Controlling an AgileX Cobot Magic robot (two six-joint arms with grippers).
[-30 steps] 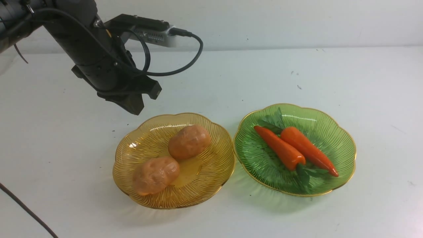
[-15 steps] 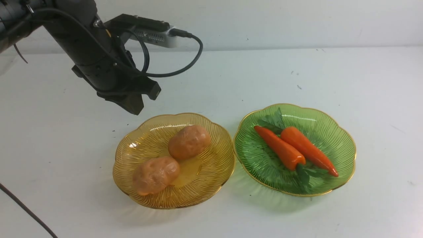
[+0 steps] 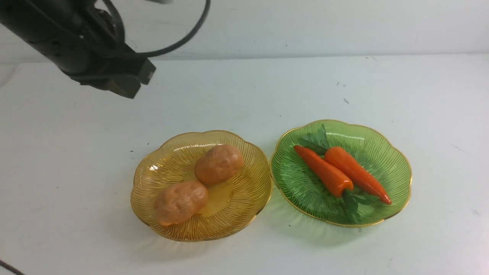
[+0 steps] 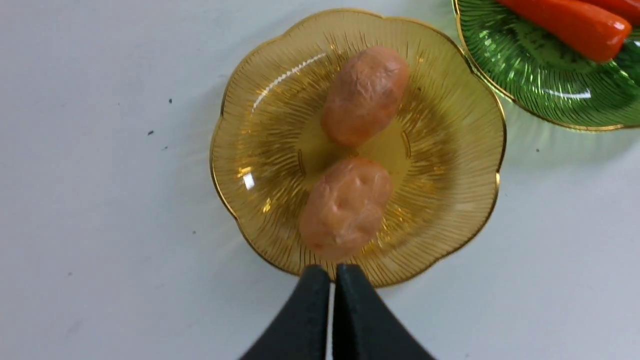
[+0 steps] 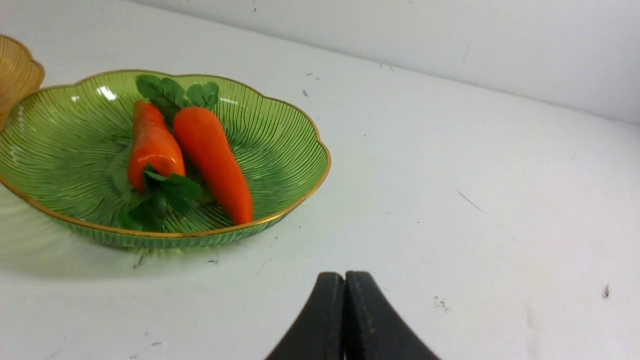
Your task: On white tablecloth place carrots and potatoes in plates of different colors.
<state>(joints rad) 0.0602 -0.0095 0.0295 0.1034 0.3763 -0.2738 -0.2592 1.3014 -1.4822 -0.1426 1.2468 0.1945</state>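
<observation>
A white tablecloth [image 3: 305, 91], smooth with a few small dark specks, covers the desk and runs back to a pale wall [image 3: 305, 26]. Seen from the front, the robot's black left arm [image 3: 68, 42] reaches in from the 10 to 11 o'clock edge, a dark cable [image 3: 183, 42] looping beside it. Two shallow dishes sit side by side on the cloth, both translucent and ribbed, with scalloped gold rims. The amber plate [image 3: 244, 206] lies at 7 o'clock from the center of the front view; the green plate [image 3: 389, 168] lies at 4 o'clock, right next to it.

The left hand [image 4: 332, 272] is above the cloth, clear of the amber plate, its fingertips together with nothing between them. The right hand [image 5: 345, 277] shows only in its own wrist view — its fingertips are together too, also empty.

Two lumpy tan-orange potatoes rest in the amber plate: one potato [image 3: 219, 164] toward its 1 o'clock, the other potato [image 3: 180, 202] toward its 8 o'clock. Two glossy orange carrots with leafy green tops lie slantwise in the green plate — one carrot [image 3: 324, 170] with its leaves toward 5 o'clock, the other carrot [image 3: 357, 172] with its leaves toward 11 o'clock.
</observation>
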